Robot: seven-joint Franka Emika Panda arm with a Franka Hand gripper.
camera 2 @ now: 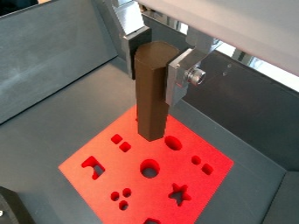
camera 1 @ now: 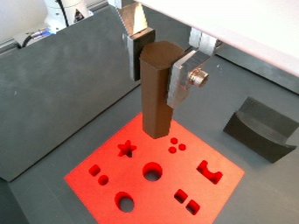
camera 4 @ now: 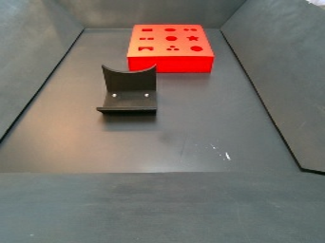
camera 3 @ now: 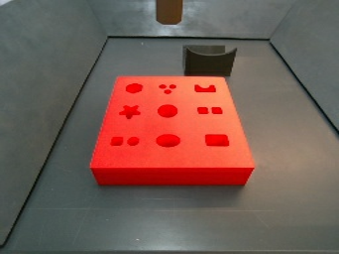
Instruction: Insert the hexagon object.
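My gripper [camera 1: 158, 70] is shut on the hexagon object [camera 1: 158, 87], a slim dark-brown prism held upright between the silver fingers. It shows in both wrist views [camera 2: 152, 92]. It hangs above the red block [camera 1: 181, 166], whose top has several cut-out holes. In a side view only the rod's lower end [camera 3: 169, 10] shows, high above the far side of the red block [camera 3: 146, 127]. In a side view the red block [camera 4: 172, 59] lies at the far end and the gripper is out of view.
The black fixture [camera 3: 209, 60] stands on the floor just beyond the red block and also shows in a side view [camera 4: 127, 90] and a wrist view [camera 1: 263, 127]. Grey sloping walls [camera 3: 54, 109] enclose the dark floor.
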